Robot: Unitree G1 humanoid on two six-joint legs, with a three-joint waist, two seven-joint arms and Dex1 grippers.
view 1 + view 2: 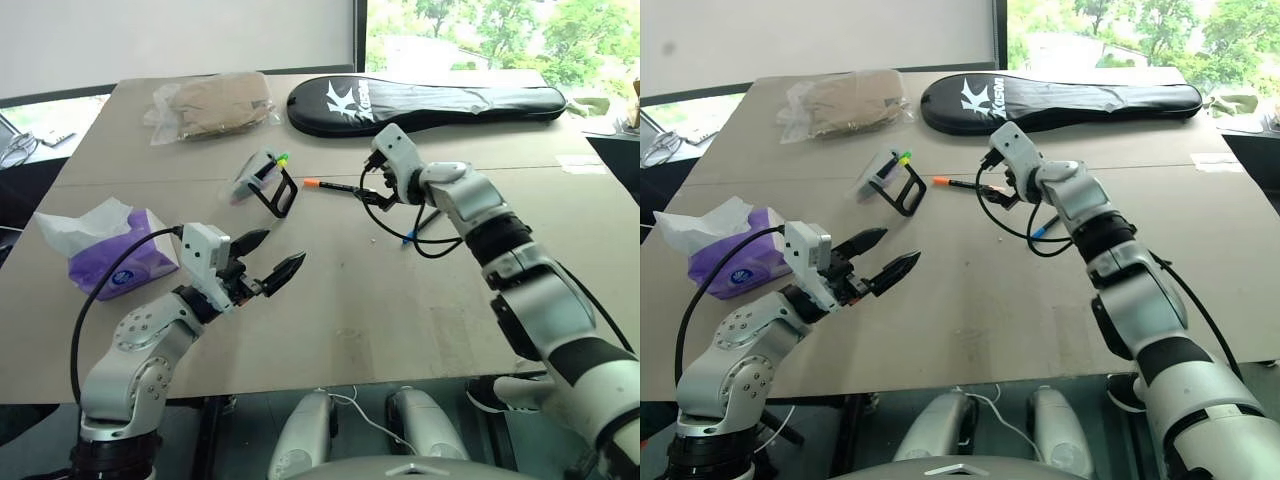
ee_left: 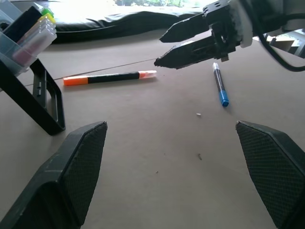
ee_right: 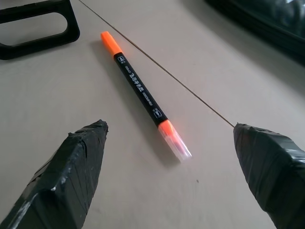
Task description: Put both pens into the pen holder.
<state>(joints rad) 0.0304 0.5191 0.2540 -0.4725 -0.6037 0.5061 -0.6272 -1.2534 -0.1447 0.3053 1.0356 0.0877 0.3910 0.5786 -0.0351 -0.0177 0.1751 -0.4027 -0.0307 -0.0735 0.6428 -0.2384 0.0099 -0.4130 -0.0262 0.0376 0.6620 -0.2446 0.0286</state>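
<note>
On the cardboard table (image 1: 330, 300), the orange marker (image 3: 141, 95) lies flat just ahead of my right gripper (image 3: 171, 176), whose fingers stand spread and empty, with the blue pen (image 2: 220, 86) beside it. I'd lower squarely over the dark barrel before closing. My left gripper (image 1: 268, 258) hangs open nearer me, and the pen holder (image 1: 262, 178) sits tilted just left of the marker.

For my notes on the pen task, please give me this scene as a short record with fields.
marker: orange marker lies flat on the table, beside the holder
blue pen: blue pen lies flat on the table
holder: holder stands tilted, some markers already inside
right pincer: right pincer open, just above the marker's end
left pincer: left pincer open, holds nothing
</note>
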